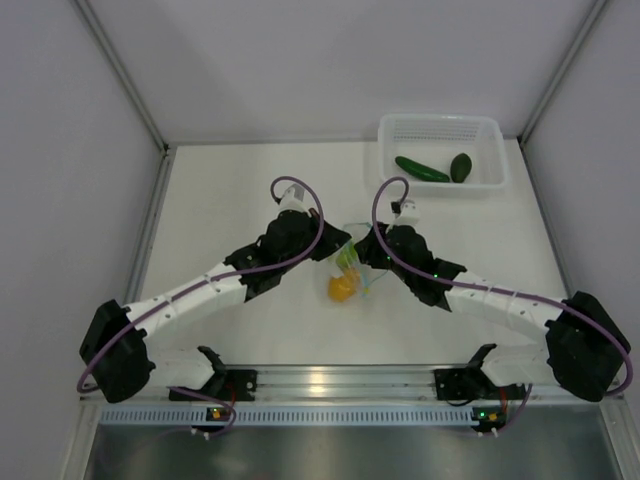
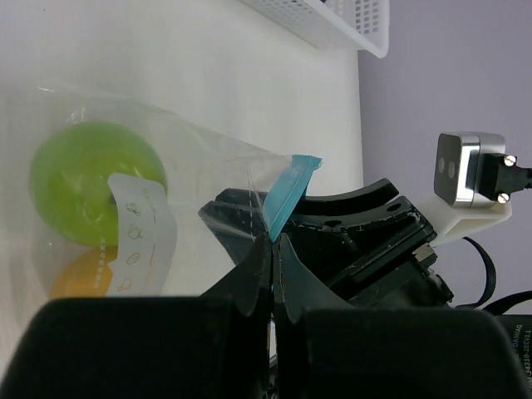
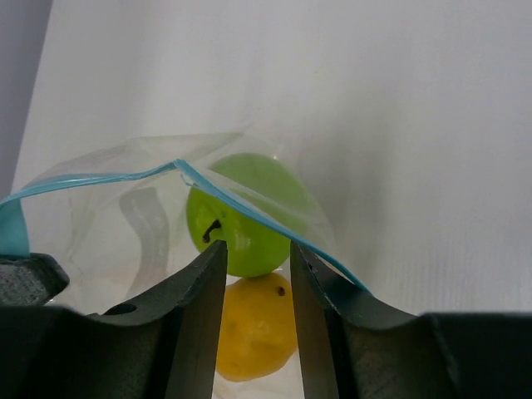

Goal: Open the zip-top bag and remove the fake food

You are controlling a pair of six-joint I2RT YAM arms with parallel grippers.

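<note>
The zip-top bag (image 1: 352, 268) hangs between my two grippers at the table's middle. My left gripper (image 2: 273, 241) is shut on its light blue zip strip (image 2: 288, 189) at one end. In the bag are two pieces of fake food, a lime-green ball (image 3: 241, 212) and an orange fruit (image 3: 253, 328) below it. My right gripper (image 3: 256, 253) is open at the bag's mouth. Its fingertips are still short of the ball, and the zip strip (image 3: 249, 212) crosses just beyond them. From above, the left gripper (image 1: 335, 250) and right gripper (image 1: 368, 250) face each other.
A white mesh basket (image 1: 440, 128) stands at the back right, holding a long dark green cucumber (image 1: 421, 169) and a dark green oval (image 1: 460, 167). Its corner (image 2: 332, 21) shows in the left wrist view. Grey walls enclose the table on three sides.
</note>
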